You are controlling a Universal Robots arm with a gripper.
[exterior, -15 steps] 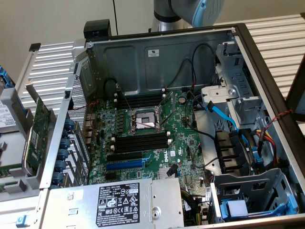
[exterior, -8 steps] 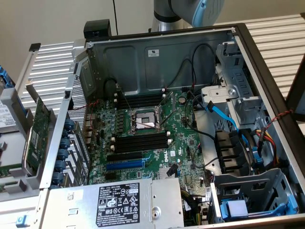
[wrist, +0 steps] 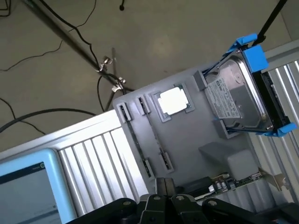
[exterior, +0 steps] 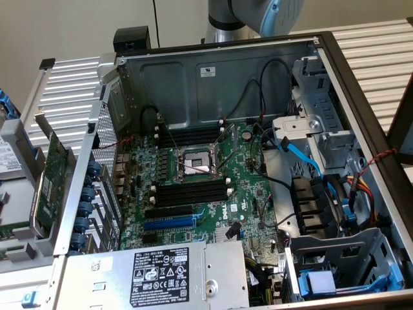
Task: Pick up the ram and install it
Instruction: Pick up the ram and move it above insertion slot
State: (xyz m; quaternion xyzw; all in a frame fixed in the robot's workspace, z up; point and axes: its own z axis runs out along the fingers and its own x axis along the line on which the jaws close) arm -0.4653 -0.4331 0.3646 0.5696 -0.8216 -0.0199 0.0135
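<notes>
Inside open computer case (exterior: 213, 71): motherboard (exterior: 213, 210), black memory slots (exterior: 190, 192). On grey tray (wrist: 191, 135): shiny processor (wrist: 173, 100), hard drive (wrist: 236, 93), and the ram (wrist: 137, 142), edge-on between two clips, just a thin dark strip. Underneath, ribbed metal worktop (wrist: 100, 158); beyond, bare floor (wrist: 177, 37). End effector (wrist: 164, 186) pinched shut above tray.

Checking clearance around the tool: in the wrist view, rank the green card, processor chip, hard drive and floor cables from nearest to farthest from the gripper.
From the gripper:
1. green card, just beside it.
2. processor chip, in the grey tray.
3. hard drive, in its blue caddy.
4. floor cables, beyond the tray's edge.
</notes>
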